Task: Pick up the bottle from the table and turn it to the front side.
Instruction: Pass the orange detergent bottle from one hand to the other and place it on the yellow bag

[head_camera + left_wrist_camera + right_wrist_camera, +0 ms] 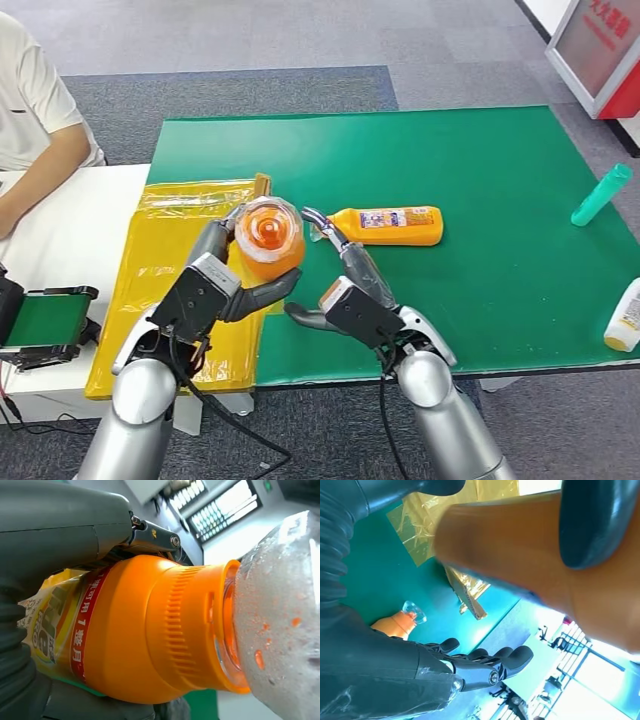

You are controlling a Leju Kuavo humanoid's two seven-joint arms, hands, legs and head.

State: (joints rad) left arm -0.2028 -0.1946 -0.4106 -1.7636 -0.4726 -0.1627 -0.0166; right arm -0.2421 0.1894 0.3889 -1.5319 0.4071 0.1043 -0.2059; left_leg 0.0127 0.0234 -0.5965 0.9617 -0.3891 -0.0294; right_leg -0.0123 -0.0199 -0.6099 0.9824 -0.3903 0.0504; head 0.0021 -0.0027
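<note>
My left hand (211, 285) grips an orange bottle (269, 238) above the near edge of the green mat (490, 290), its clear cap turned up toward my head. In the left wrist view the bottle (151, 630) lies against the palm, its label with red band under the fingers and the clear cap (279, 620) sticking out. My right hand (351, 290) hovers just right of the bottle with fingers spread and holds nothing. The right wrist view has the orange body (508, 545) close and blurred, with my right fingers (490, 660) apart.
A second orange bottle (392, 225) lies on its side on the mat behind my right hand. A green bottle (601, 194) and a white bottle (625, 318) sit at the right edge. A piece of cardboard covered in yellow tape (173, 290) lies under my left arm. A person (38, 110) sits at far left.
</note>
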